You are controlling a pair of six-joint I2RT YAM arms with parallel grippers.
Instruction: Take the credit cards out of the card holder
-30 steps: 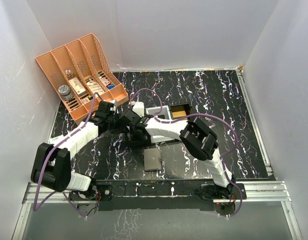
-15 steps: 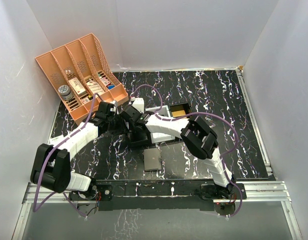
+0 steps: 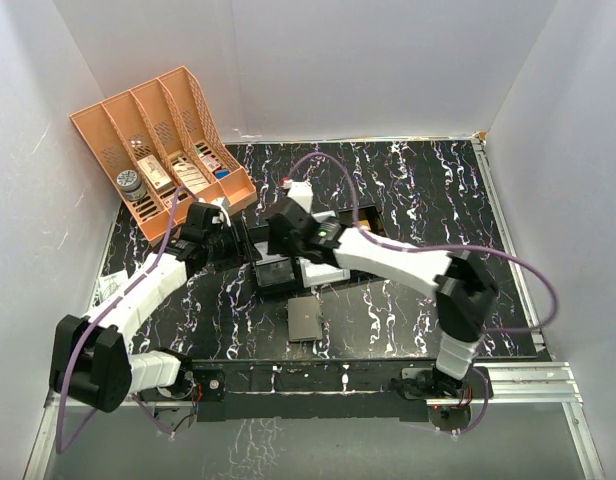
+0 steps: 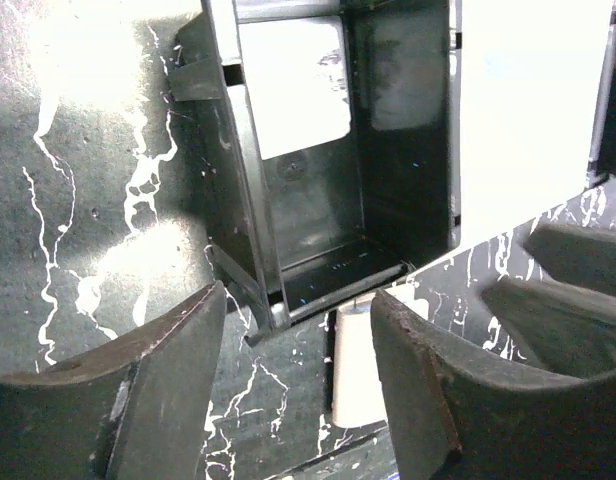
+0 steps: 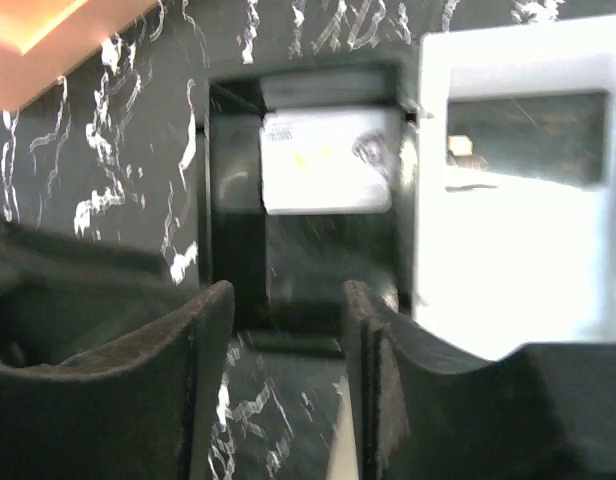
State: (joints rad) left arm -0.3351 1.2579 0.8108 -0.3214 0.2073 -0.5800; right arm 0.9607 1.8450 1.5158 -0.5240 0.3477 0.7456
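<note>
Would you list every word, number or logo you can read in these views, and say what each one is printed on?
No text can be read in any view.
Small boxes in the peach rack: labels are there, but too small to read.
Pale card in the black tray: a yellowish and a dark printed mark, too blurred to read.

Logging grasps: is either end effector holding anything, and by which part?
Nothing is held. The left end effector and the right end effector both stand open and empty.
</note>
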